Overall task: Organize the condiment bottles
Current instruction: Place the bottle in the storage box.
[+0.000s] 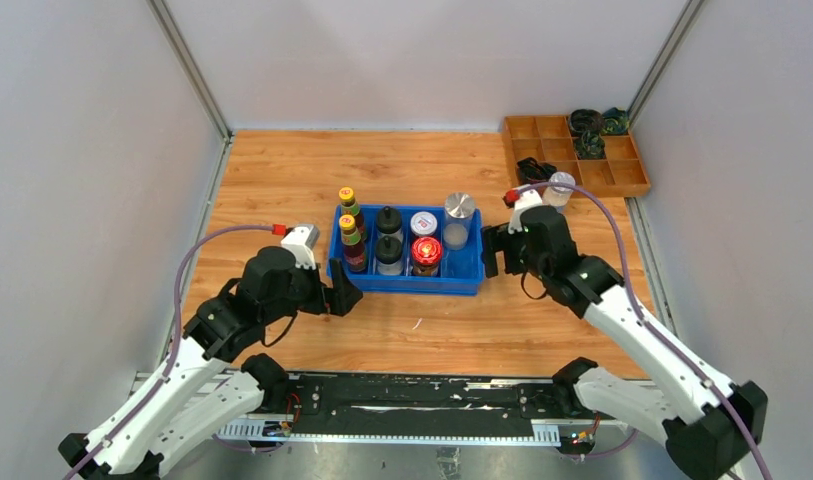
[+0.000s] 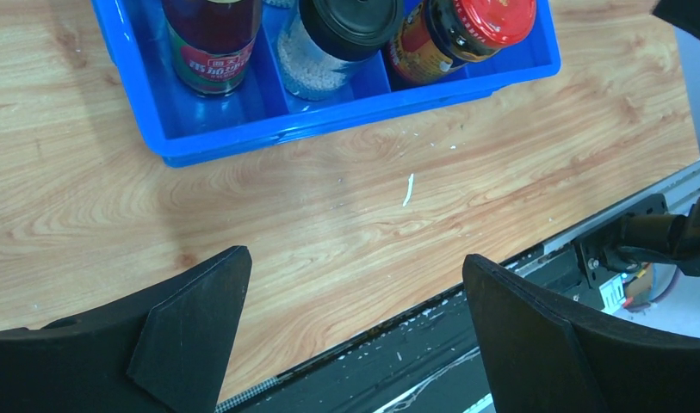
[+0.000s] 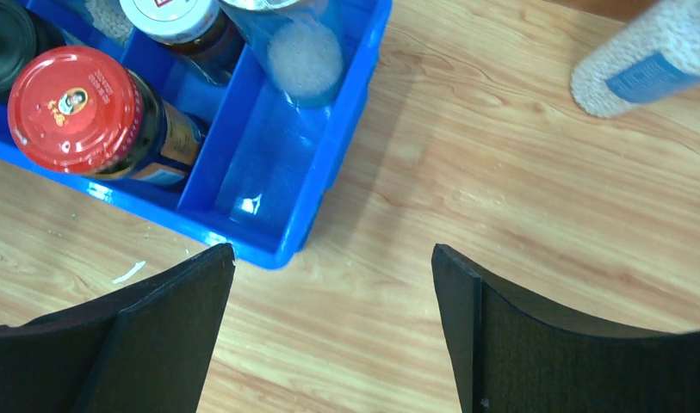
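Table (image 1: 282,180): pale wood planks with a few white flecks; a small white scrap (image 2: 407,189) lies in front of the bin.
Room: plain grey-white walls on three sides, with metal posts in the back corners.
Blue bin (image 1: 402,282): one, mid-table, split into compartments, with a hand near each end.
Yellow-capped bottles (image 1: 346,200): two, upright in the bin's left column, one behind the other.
Black-lidded shakers (image 1: 388,222): two, in the next column, one behind the other.
White-lidded jar (image 1: 423,224): one, in the back of the third column.
Red-lidded jar (image 1: 426,251): one, directly in front of the white-lidded one.
Silver-lidded jar (image 1: 459,212): one, clear with white grains, in the bin's back right compartment.
Loose jar (image 1: 559,186): one, also holding white grains, on the table right of the bin, near the tray.
Wooden tray (image 1: 622,185): one, in the back right corner, with black and green coils (image 1: 588,124) in several compartments.
Left hand (image 2: 355,267): spread wide over bare table by the bin's front left corner, holding nothing.
Right hand (image 3: 333,258): fingers apart by the bin's right end, with nothing between them.
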Controlling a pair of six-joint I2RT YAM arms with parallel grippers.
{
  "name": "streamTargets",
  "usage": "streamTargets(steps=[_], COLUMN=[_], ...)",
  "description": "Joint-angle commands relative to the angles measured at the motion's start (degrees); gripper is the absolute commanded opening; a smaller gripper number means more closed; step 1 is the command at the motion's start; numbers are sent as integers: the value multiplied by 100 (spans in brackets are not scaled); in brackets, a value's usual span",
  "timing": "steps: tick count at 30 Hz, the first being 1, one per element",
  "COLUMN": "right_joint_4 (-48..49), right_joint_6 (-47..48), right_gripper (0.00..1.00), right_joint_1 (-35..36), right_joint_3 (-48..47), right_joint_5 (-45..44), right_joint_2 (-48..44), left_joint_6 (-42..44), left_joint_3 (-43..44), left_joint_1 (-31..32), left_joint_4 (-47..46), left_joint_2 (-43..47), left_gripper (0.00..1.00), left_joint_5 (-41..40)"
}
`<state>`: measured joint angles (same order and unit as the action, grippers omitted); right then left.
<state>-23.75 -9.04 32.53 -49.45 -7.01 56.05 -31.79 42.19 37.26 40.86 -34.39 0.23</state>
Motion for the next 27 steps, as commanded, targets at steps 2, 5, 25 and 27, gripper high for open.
streamTargets(steps=[2, 5, 25, 27], right_joint_4=[-589, -676, -820, -816], right_joint_6=[-311, -365, -427, -428], right_gripper=[91, 91, 92, 92], right_joint_1=[29, -44, -2075, -2076], right_joint_3=[133, 116, 330, 339], right_joint_5=[-412, -481, 848, 855], right_joint_2=[-714, -831, -1089, -1097], left_joint_6=[94, 68, 27, 24], left_joint_3=[149, 147, -1, -5], left_joint_1=[36, 41, 39, 36], left_joint_4=[-244, -325, -333, -346], left_joint_2=[-237, -319, -281, -283], left_gripper=[100, 100, 100, 100], left_joint_5=[49, 64, 48, 47])
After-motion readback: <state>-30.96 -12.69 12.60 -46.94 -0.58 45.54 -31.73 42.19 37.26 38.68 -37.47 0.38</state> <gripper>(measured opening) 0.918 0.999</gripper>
